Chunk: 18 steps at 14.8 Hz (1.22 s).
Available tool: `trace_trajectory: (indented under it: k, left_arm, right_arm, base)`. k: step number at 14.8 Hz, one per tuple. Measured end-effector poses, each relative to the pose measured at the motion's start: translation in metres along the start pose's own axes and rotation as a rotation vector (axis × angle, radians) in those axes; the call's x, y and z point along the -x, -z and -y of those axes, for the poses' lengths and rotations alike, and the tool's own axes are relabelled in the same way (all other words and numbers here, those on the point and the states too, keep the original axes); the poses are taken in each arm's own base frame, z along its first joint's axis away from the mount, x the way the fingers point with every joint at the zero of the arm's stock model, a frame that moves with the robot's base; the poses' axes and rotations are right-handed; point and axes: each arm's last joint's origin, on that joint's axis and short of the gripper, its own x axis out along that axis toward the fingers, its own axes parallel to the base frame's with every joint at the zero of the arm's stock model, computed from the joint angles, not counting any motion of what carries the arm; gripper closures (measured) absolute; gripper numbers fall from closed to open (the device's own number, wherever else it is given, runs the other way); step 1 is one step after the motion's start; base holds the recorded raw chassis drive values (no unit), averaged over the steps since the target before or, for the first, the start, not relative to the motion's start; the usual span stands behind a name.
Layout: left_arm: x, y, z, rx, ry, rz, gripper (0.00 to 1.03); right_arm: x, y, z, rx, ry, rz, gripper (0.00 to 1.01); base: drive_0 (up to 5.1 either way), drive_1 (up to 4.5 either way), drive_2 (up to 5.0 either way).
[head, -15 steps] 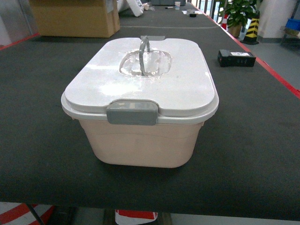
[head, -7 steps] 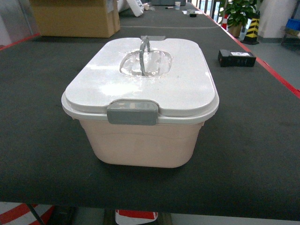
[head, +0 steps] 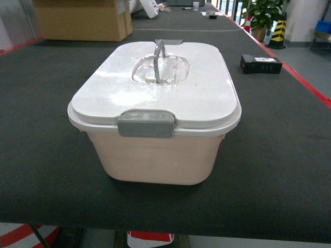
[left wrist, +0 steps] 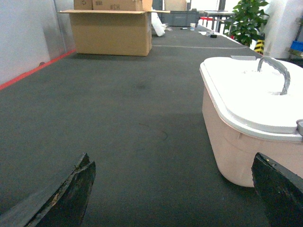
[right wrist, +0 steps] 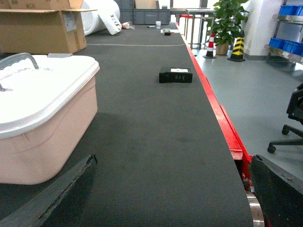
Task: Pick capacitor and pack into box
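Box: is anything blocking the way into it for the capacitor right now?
Yes. The white lid sits closed on the box, with the grey latch down at the front rim, so the inside is covered. No capacitor shows in any view, and both grippers sit low beside the box, open and empty.

The pale pink plastic tub [head: 155, 155] sits mid-table on the dark felt tabletop [head: 46, 155], its white lid [head: 207, 93] on. Behind-right lies 1 black rectangular pack [head: 260, 64]; behind-left stands 1 brown cardboard carton [head: 83, 20].
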Motion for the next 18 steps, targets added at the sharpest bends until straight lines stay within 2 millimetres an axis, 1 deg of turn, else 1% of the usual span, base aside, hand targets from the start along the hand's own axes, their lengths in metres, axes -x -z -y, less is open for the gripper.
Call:
trace_trajectory:
  k: [18]
  left_arm:
    - [0.0, 0.0, 0.0, 0.0, 0.0, 0.0, 0.05]
  right_arm:
    - [0.0, 0.0, 0.0, 0.0, 0.0, 0.0, 0.03]
  base:
    - [0.0, 0.0, 0.0]
